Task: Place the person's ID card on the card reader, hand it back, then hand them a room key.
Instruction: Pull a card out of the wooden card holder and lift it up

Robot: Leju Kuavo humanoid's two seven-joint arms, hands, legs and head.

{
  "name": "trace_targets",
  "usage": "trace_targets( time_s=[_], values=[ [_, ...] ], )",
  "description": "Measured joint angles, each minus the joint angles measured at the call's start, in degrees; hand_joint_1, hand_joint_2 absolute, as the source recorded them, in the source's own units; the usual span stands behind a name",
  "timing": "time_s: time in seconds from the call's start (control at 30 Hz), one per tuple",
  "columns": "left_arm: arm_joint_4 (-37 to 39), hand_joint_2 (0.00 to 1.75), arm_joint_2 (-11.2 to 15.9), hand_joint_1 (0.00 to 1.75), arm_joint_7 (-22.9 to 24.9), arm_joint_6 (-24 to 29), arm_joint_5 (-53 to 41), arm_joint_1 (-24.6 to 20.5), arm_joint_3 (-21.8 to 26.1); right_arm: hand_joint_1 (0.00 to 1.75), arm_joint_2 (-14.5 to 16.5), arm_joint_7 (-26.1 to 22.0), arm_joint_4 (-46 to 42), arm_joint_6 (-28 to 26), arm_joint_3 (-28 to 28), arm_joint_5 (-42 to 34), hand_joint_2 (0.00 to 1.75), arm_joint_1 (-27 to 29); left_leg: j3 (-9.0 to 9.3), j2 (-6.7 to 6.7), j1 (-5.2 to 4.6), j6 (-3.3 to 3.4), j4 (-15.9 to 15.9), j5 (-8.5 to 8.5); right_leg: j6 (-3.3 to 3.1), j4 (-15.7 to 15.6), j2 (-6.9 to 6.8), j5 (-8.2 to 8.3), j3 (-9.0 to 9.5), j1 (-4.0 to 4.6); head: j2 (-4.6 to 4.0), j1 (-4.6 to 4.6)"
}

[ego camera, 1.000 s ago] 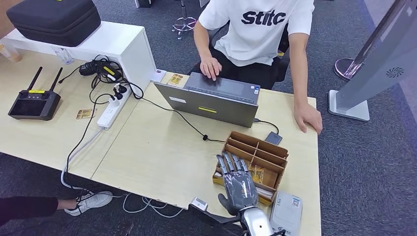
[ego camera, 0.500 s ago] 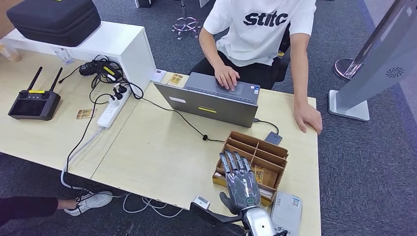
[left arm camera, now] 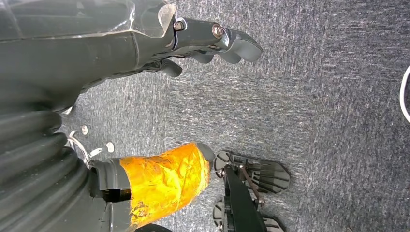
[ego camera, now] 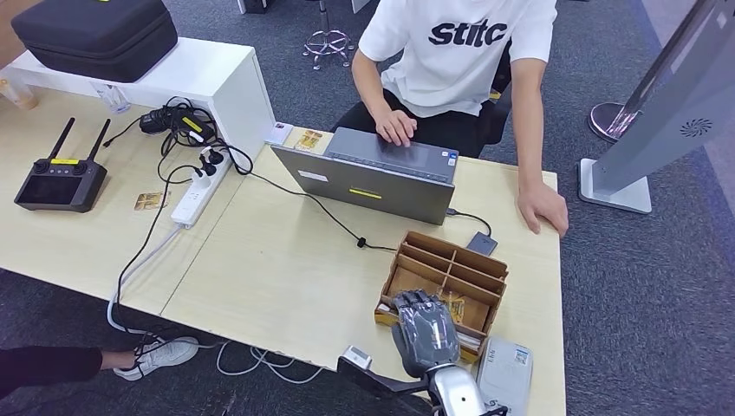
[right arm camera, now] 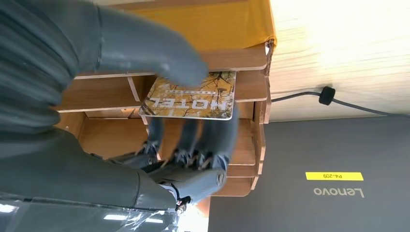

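While over the wooden tray (ego camera: 485, 269) at 5 o'clock, right hand (ego camera: 423, 331) pinching hotel key card (right arm camera: 191, 96) (thumb on top); left hand (left arm camera: 145, 48) empty, fingers loose.

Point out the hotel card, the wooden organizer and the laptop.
hotel card (right arm camera: 193, 96), right wrist view, middle of its printed face
wooden organizer (ego camera: 459, 260), head view, a far divider
laptop (ego camera: 373, 186), head view, back of its lid
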Motion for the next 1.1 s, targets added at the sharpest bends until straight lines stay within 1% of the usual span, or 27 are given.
trace_targets(
  time_s=[0.07, 0.2, 0.37, 0.47, 0.6, 0.77, 0.9, 1.03, 1.1],
  values=[
    [0.00, 1.75, 0.00, 0.00, 0.00, 0.00, -0.04, 0.00, 0.00, 1.68, 0.01, 0.00, 0.12, 0.00, -0.08, 0.00, 1.75, 0.00, 0.00, 0.00, 0.00, 0.00, 0.00, 0.00, 0.00, 0.00, 0.00, 0.00, 0.00, 0.00, 0.00, 0.00],
    [0.00, 1.75, 0.00, 0.00, 0.00, 0.00, -0.04, 0.00, 0.01, 1.75, 0.03, 0.00, 0.28, 0.03, -0.21, 0.03, 1.75, 0.00, 0.00, 0.00, 0.00, 0.00, 0.00, 0.00, 0.00, 0.00, 0.00, 0.00, 0.00, 0.00, 0.00, 0.00],
    [0.00, 1.75, 0.00, 0.00, 0.00, 0.01, -0.16, -0.03, 0.02, 1.74, 0.28, 0.43, 0.79, 0.19, -0.27, 0.47, 1.75, -0.37, 0.01, 0.00, 0.00, 0.00, 0.00, 0.00, 0.00, 0.00, 0.00, 0.00, 0.00, 0.00, 0.00, -0.01],
    [0.00, 1.75, 0.00, 0.00, 0.00, 0.03, -0.27, -0.03, 0.04, 1.68, 0.35, 0.50, 0.98, -0.09, -0.40, 0.76, 1.75, -0.57, 0.01, 0.00, 0.00, 0.00, 0.00, 0.00, 0.00, 0.00, 0.00, 0.00, 0.01, 0.00, -0.01, 0.00],
    [0.00, 1.75, 0.00, 0.00, 0.00, 0.07, -0.34, -0.03, 0.26, 1.68, 0.35, 0.50, 0.30, -0.36, -1.04, 1.00, 1.75, -0.80, 0.01, 0.00, 0.00, 0.00, 0.00, 0.01, 0.00, 0.00, 0.00, 0.00, 0.01, 0.00, 0.00, -0.01],
    [0.00, 1.75, -0.01, 0.00, 0.00, 0.08, -0.39, -0.02, 0.43, 1.71, 0.35, 0.29, -4.05, -1.16, -1.85, 1.20, 1.75, -0.86, 0.01, 0.00, 0.00, 0.00, 0.00, 0.01, 0.00, 0.00, 0.00, 0.00, 0.01, 0.00, 0.00, -0.02],
    [0.00, 1.75, -0.04, 0.00, 0.00, 0.09, -0.62, -0.01, 0.44, 1.75, 0.35, -0.82, -8.56, -3.20, -2.92, 0.20, 1.75, -1.05, 0.01, 0.00, 0.00, 0.00, 0.00, 0.01, 0.00, 0.00, 0.00, 0.01, 0.01, 0.00, 0.00, 0.00],
    [0.00, 1.75, -0.10, 0.00, 0.00, 0.09, -0.96, -0.01, 0.44, 1.75, 0.36, -3.27, -12.36, -4.19, -4.03, -2.28, 1.75, -1.18, 0.01, 0.00, 0.00, 0.00, 0.00, 0.01, 0.00, 0.00, 0.00, 0.01, 0.01, 0.00, 0.00, -0.01],
    [0.00, 1.75, -0.13, 0.00, 0.01, 0.09, -1.28, -0.02, 0.44, 1.75, 0.47, -5.02, -14.17, -3.54, -4.51, -4.72, 1.75, -1.33, 0.00, 0.00, 0.00, 0.00, 0.00, 0.01, 0.00, 0.00, 0.00, 0.01, 0.01, 0.00, 0.00, -0.01]
  ],
)
